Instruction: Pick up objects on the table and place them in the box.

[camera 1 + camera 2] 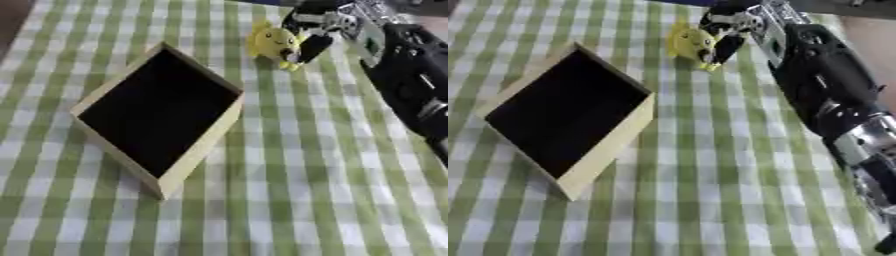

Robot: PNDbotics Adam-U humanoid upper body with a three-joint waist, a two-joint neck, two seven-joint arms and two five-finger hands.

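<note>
A table covered by a green and white checked cloth fills almost the whole view, its squares running slightly askew from near edge to far edge. The cloth lies flat and is evenly lit, with soft shadows only. At the far top left corner a narrow strip of dark brown surface shows past the cloth's edge (floor or tabletop, it cannot be told which). Along the far top edge sits a thin dark blue band.
</note>
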